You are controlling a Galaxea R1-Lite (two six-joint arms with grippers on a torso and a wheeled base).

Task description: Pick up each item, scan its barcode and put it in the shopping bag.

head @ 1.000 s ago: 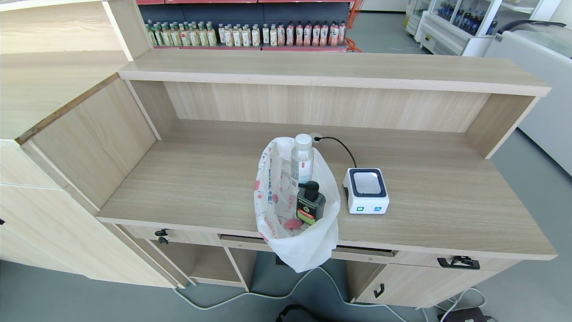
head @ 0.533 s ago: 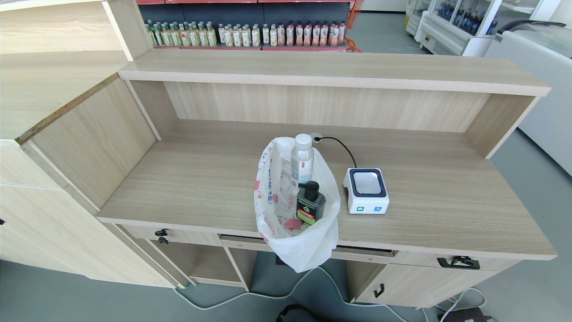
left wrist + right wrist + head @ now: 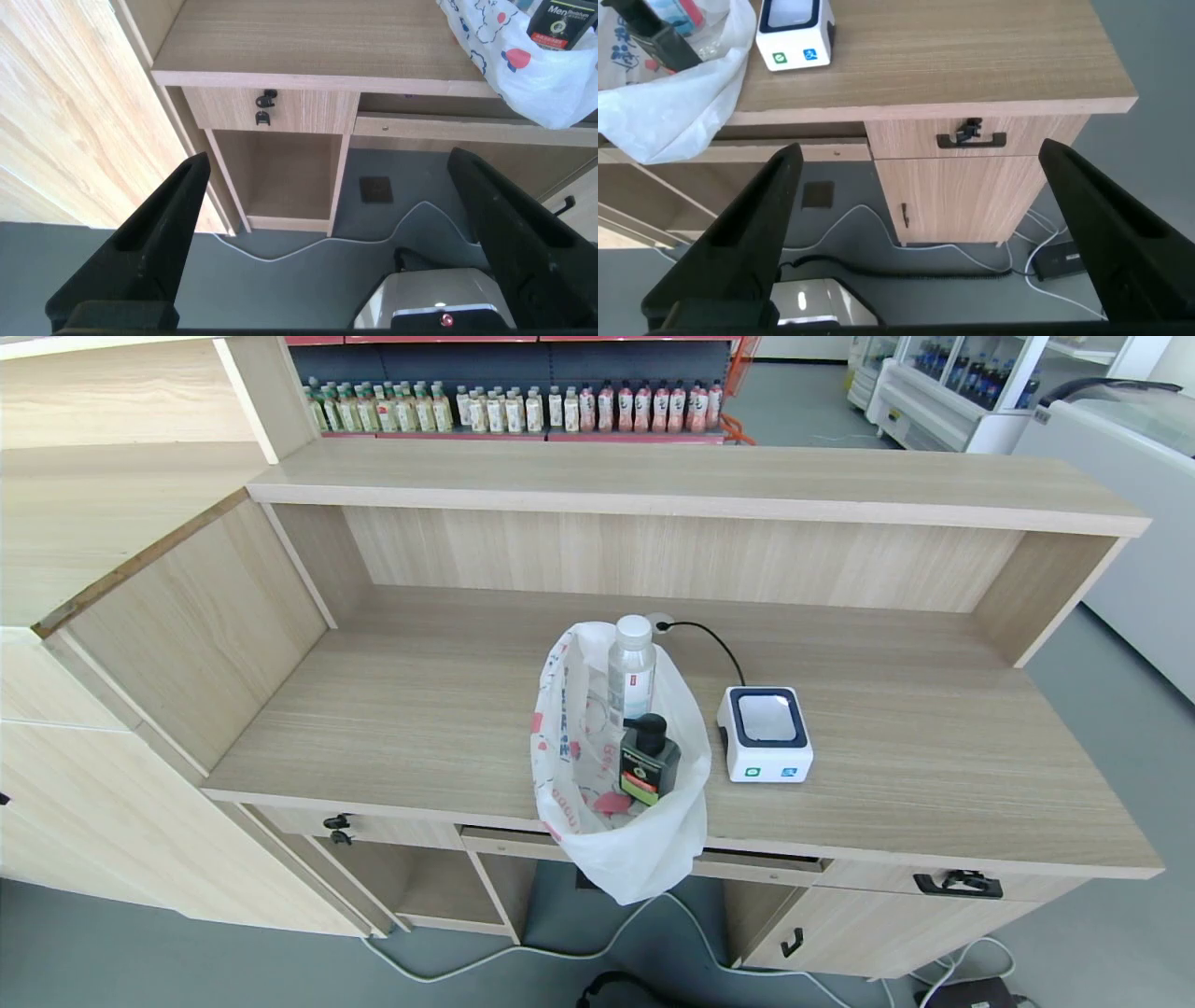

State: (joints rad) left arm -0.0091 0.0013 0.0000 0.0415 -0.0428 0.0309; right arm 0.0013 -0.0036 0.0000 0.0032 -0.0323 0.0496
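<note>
- Two items stand upright in the white shopping bag [image 3: 644,859] at the centre of the head view. One is a clear water bottle [image 3: 632,663] toward the back. The other is a dark pump bottle [image 3: 649,761] in front of it, and the two are touching or nearly so.
- The bag sits on the bench [image 3: 420,709] with its mouth open, and its lower part sags over the front edge.
- The barcode scanner [image 3: 764,733] rests just right of the bag, window up.
- The left pincer [image 3: 336,252] hangs below bench height with its fingers wide apart and nothing held. The right pincer [image 3: 920,243] hangs the same way.
- The job looks finished or close to it. Any next move should lift the arms well clear of the drooping bag so that neither bottle tips.
</note>
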